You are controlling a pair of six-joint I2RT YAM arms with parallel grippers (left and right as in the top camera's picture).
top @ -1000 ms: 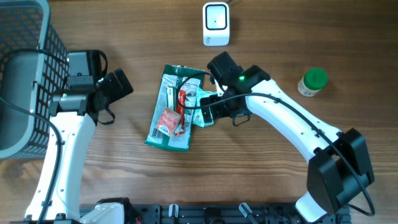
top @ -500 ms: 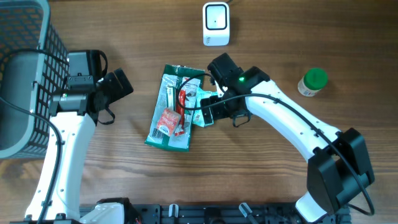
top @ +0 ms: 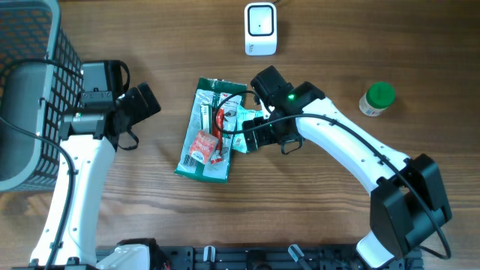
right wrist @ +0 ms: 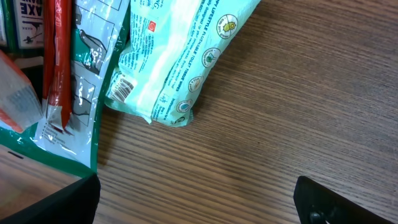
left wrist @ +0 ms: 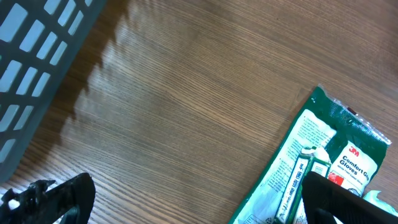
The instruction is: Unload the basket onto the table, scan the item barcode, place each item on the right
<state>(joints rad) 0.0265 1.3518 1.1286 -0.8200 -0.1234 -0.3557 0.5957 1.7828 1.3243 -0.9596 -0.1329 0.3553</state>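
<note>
Right wrist view: my right gripper (right wrist: 196, 193) hangs with its jaws spread wide, one dark finger (right wrist: 53, 202) at the lower left and the other at the lower right, bare wood between them and nothing held. Just beyond the fingers lies the mint pouch (right wrist: 180, 56), flat on the table (right wrist: 280, 112), with a small barcode (right wrist: 122, 89) showing face up near its lower left corner. The pouch's left edge overlaps the green glove pack (right wrist: 68, 99). On the left wrist view my left gripper (left wrist: 198, 186) is also wide apart and empty over bare wood; the glove pack's corner sits near its right finger and the grey basket (left wrist: 37, 68) fills the upper left. From overhead the left arm is parked beside the basket, well apart from the pouch. The right arm's head is over the pouch's right side, at mid-table. A green-lidded bottle (top: 376, 99) stands upright off to the right. Farthest out, the white scanner (top: 260, 28) sits at the table's far edge, well apart from the pouch.
</note>
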